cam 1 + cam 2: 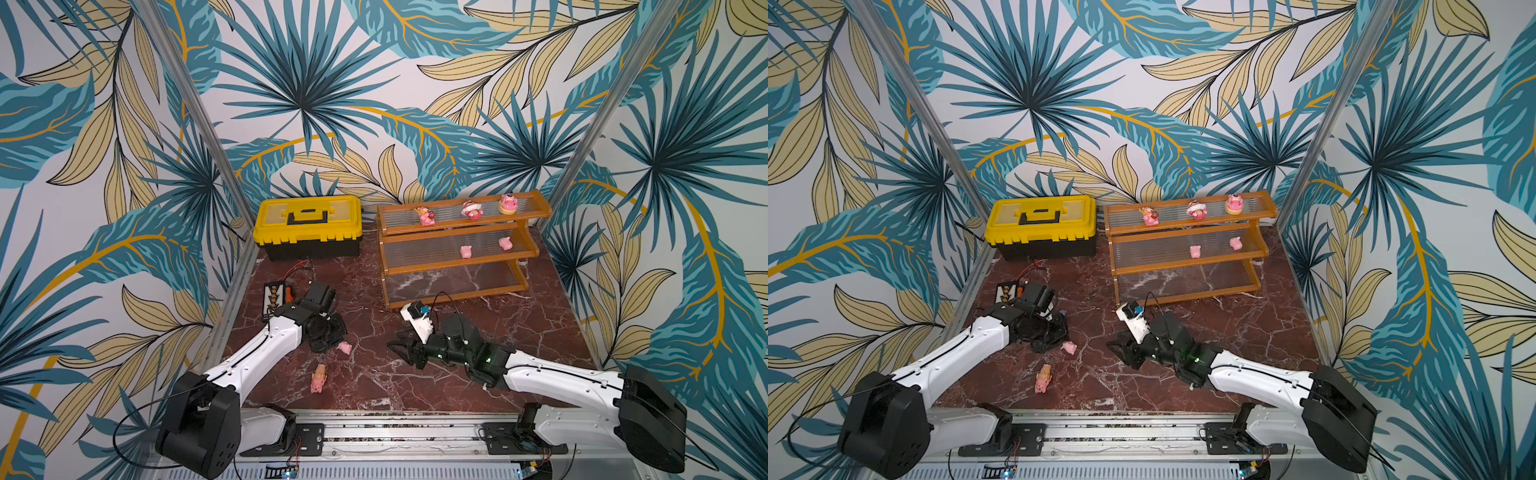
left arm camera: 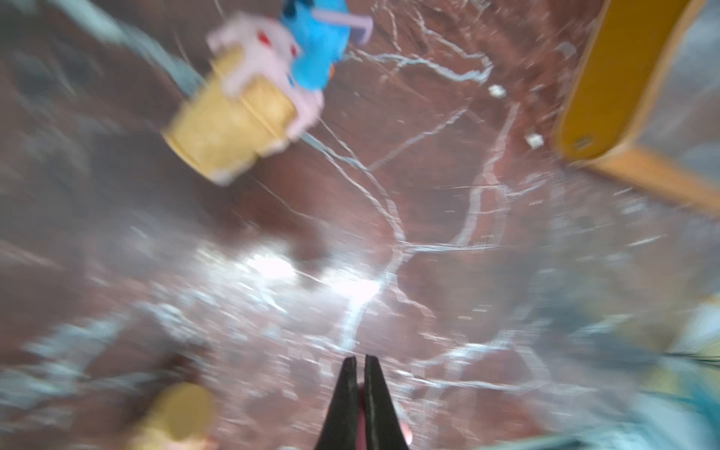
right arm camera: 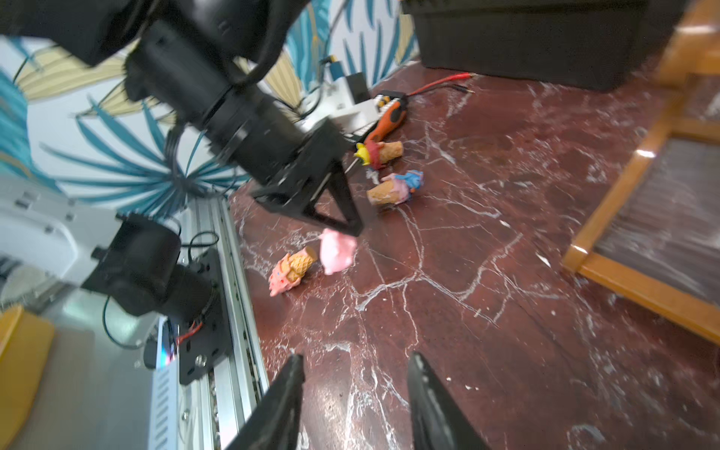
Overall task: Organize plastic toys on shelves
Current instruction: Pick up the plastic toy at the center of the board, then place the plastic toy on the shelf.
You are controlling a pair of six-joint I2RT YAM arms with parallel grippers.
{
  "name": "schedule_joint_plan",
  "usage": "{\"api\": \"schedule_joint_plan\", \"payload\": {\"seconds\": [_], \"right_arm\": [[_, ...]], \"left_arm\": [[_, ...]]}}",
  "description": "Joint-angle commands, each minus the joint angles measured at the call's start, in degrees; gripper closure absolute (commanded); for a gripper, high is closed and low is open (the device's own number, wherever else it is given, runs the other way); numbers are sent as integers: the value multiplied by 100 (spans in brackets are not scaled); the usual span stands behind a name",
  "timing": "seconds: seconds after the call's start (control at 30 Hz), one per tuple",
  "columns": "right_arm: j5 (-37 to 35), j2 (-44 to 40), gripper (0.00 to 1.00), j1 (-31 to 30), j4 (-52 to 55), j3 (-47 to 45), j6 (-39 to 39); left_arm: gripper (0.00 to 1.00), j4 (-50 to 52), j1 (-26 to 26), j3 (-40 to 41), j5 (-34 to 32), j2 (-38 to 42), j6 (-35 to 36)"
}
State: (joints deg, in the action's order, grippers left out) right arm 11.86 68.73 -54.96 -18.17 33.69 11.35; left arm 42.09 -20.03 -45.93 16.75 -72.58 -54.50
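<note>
— how are the toys seen to be laid out?

— on the stepped three-tier rack of orange-brown wood and clear ribbed plastic (image 1: 457, 296), three pink figurines with yellow and orange accents are stood apart along the top tier: one (image 1: 427, 216), another (image 1: 472, 209), a third (image 1: 508, 203). a plain pink piglet (image 1: 466, 251) and a second piglet (image 1: 504, 243) are set on the middle tier. a yellow-lidded black toolbox (image 1: 307, 228) is stood beside the rack.

— and on the red-brown marbled worktop (image 1: 540, 324)?

— a third pink piglet (image 3: 337, 251) is held above it in the left gripper's tips, near a tan waffle-cone figure with a pink spotted top (image 3: 292, 269), tipped on its side. two more cones are laid on their sides nearby: a blue-topped cone (image 3: 393, 189) and a red-and-yellow-topped cone (image 3: 380, 154), the latter just beside an orange-handled screwdriver (image 3: 389, 117).

— how are the grippers held?

— the left gripper (image 2: 360, 360) is pressed together, its tips seen against the third pink piglet. a sliver of pink is seen through the narrow gap, where a part of it is pinched. the right gripper (image 3: 356, 356) is spread, with nothing between its fingers, well above bare worktop in front of the rack.
</note>
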Motion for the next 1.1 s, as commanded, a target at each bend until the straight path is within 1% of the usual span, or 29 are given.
{"api": "schedule_joint_plan", "payload": {"seconds": [0.0,0.07,0.13,0.23,0.33,0.5,0.7,0.77,0.87,0.97,1.07], "right_arm": [[-225,-210,48,-376,236,242,-1711],[-411,-199,46,-569,772,568,-2536],[-547,-101,45,-713,1344,908,-3366],[-586,128,45,-770,1809,1263,-4074],[-488,444,47,-793,2165,1585,-4567],[-1061,910,56,-811,2184,1756,-4962],[-1444,1247,59,-806,2071,1871,-5109],[-1493,1309,59,-806,2025,1900,-5074],[-1536,1351,63,-810,1954,1889,-5038],[-1574,1383,70,-805,1907,1887,-5015],[-1695,1444,74,-824,1892,1900,-5049]], "left_arm": [[100,-53,-49,-280,1205,-102,-1887],[100,3,-80,-292,1436,-29,-2298],[100,-51,-98,-285,1535,121,-2640],[100,-86,-165,-366,1667,148,-2815],[100,-114,-259,-436,1699,121,-2876],[100,-188,-360,-425,1731,203,-2992],[100,-170,-381,-415,1729,270,-3013],[100,-176,-389,-411,1737,279,-3031],[100,-208,-394,-413,1736,288,-3058],[100,-243,-395,-414,1760,279,-3088],[100,-325,-390,-391,1803,278,-3152]]}}
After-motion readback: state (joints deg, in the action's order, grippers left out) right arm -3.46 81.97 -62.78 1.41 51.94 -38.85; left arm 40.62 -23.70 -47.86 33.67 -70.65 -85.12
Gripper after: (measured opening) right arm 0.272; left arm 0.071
